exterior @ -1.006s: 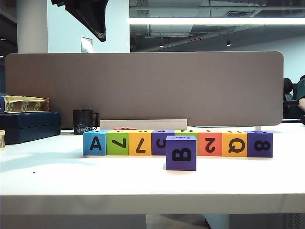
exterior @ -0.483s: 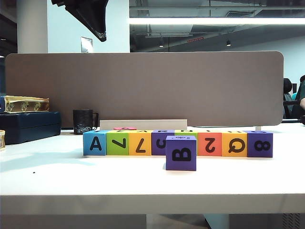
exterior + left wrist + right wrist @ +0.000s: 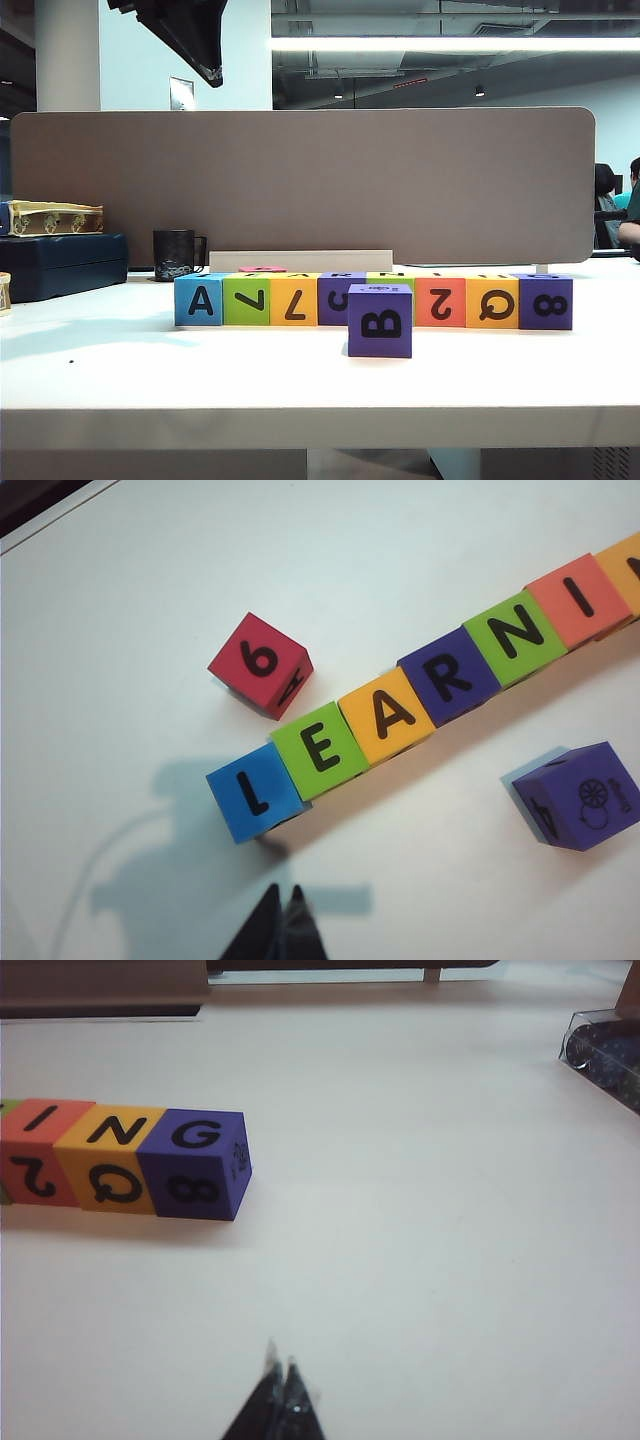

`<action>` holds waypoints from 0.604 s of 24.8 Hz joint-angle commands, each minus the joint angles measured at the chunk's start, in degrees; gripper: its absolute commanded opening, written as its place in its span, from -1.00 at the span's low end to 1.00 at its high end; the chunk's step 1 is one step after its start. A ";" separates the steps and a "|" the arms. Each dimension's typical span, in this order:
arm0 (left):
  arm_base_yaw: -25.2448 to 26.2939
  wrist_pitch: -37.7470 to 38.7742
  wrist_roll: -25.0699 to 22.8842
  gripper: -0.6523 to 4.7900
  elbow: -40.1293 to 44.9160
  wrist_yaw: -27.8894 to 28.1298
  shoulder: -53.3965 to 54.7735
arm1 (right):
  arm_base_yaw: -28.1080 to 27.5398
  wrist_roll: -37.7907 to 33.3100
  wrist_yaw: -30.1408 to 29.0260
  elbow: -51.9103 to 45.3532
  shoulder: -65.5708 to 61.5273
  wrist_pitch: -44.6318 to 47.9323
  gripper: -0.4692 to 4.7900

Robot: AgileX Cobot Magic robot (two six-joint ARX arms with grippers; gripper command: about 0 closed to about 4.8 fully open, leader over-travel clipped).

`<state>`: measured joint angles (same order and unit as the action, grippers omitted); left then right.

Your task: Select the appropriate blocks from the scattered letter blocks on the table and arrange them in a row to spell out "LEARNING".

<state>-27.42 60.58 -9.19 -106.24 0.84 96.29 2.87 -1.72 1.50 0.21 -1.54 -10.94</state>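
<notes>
On the white table [image 3: 300, 385], the letter blocks stand in a row [image 3: 372, 300]. From above in the left wrist view they read L [image 3: 255, 793], E [image 3: 320, 750], A [image 3: 388, 715], R [image 3: 448, 677], N [image 3: 516, 637], I [image 3: 578, 600]. The right wrist view shows the row's end: I [image 3: 40, 1145], N [image 3: 110, 1155], G [image 3: 195, 1160]. A purple B block [image 3: 380, 320] sits loose in front of the row, and a red 6 block [image 3: 260, 665] lies behind it. My left gripper [image 3: 283, 892] hangs shut and empty high above the L end. My right gripper [image 3: 280, 1362] is shut and empty, low over bare table past the G.
A grey-brown partition panel [image 3: 300, 185] closes the back of the table. A black mug [image 3: 174, 255], a dark blue box [image 3: 62, 265] and a gold box [image 3: 55, 217] stand at the back left. A clear plastic case [image 3: 605, 1050] lies far off beyond the G end.
The blocks and the dark arm overhead stand as before. Only a person at the far right edge has shifted a little.
</notes>
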 commanded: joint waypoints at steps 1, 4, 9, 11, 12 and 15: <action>-0.04 -0.66 0.20 -0.78 -0.11 -0.20 -0.37 | 0.07 0.28 -0.13 -0.13 0.35 0.46 -0.82; -0.04 -0.68 0.20 -0.78 -0.11 -0.20 -0.37 | 0.09 0.28 -0.13 -0.13 0.39 0.46 -0.82; -0.04 -0.68 0.20 -0.78 -0.11 -0.20 -0.37 | 0.09 0.28 -0.13 -0.13 0.39 0.46 -0.82; -0.04 -0.68 0.20 -0.78 -0.11 -0.20 -0.37 | 0.09 0.28 -0.13 -0.13 0.39 0.46 -0.82; -0.04 -0.68 0.20 -0.78 -0.11 -0.20 -0.37 | 0.09 0.28 -0.13 -0.13 0.39 0.46 -0.82; -0.02 -0.85 -0.52 -0.78 -0.11 -0.13 -0.42 | 0.09 0.28 -0.13 -0.13 0.39 0.46 -0.82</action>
<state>-27.42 60.55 -9.19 -106.24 0.84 96.29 2.90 -1.61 1.43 0.21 -1.13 -10.94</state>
